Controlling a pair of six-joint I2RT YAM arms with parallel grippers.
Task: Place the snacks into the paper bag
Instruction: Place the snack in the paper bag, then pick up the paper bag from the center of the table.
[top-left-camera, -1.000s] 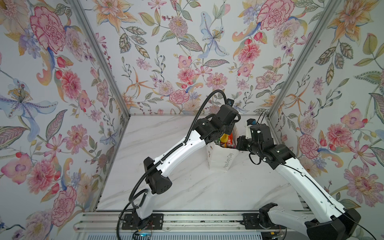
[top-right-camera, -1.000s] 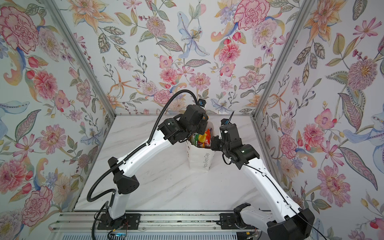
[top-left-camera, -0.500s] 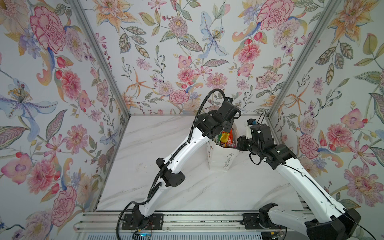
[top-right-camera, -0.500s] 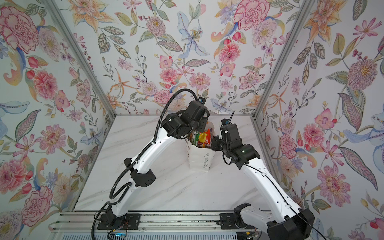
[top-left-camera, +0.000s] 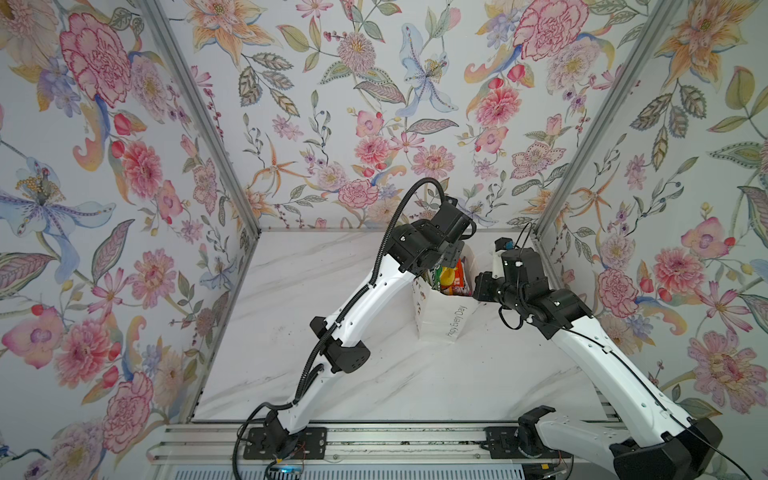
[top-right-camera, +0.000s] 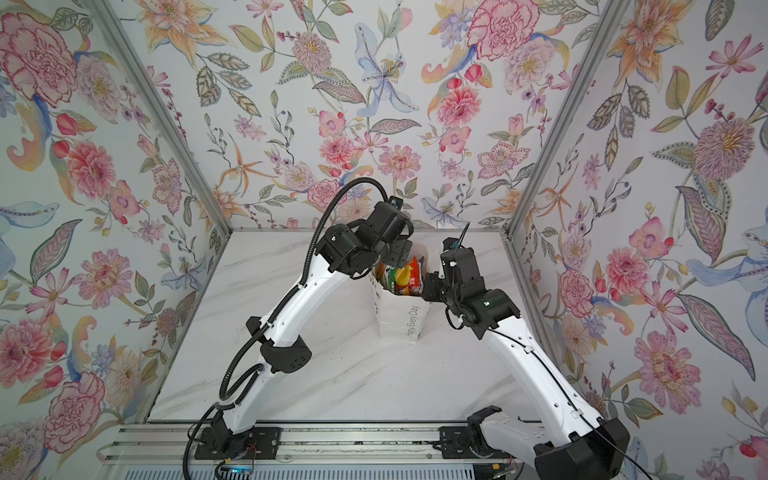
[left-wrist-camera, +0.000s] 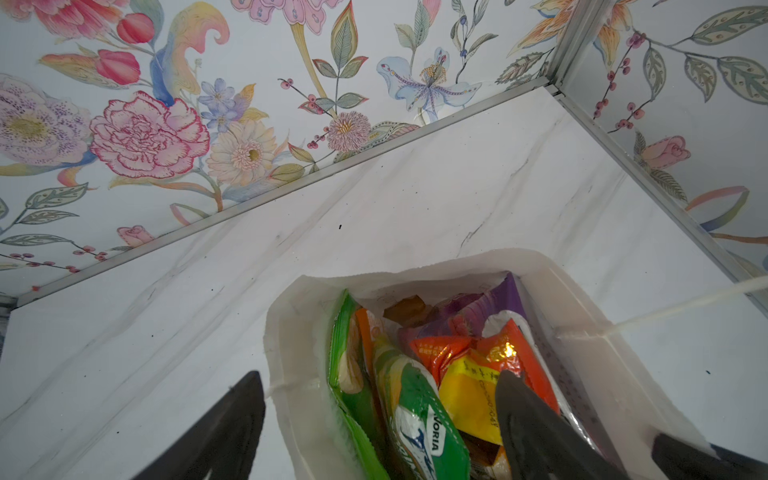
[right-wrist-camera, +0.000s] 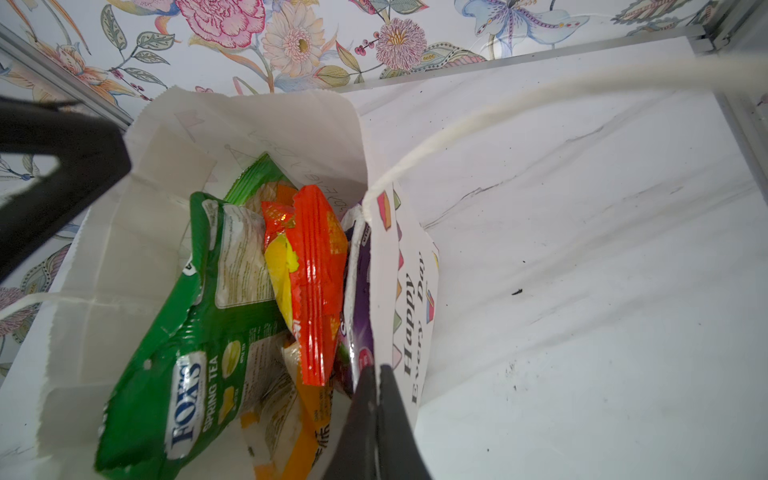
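White paper bag (right-wrist-camera: 124, 257) sits pinched by the right tool (right-wrist-camera: 377, 374).

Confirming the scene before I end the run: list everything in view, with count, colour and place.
paper bag: one, white, grey lettering, upright on the table, near the middle.
green FOX'S packet: one, green, inside the paper bag.
red-orange sachet: one, red-orange, inside, middle.
purple packet: one, purple, inside, against the lettered wall.
other snacks: count unclear, partly hidden underneath.
table: one, white marble.
walls: three, floral.
left gripper: one, black, open, over the bag's mouth.
right gripper: one, black, shut on the bag's lettered wall.
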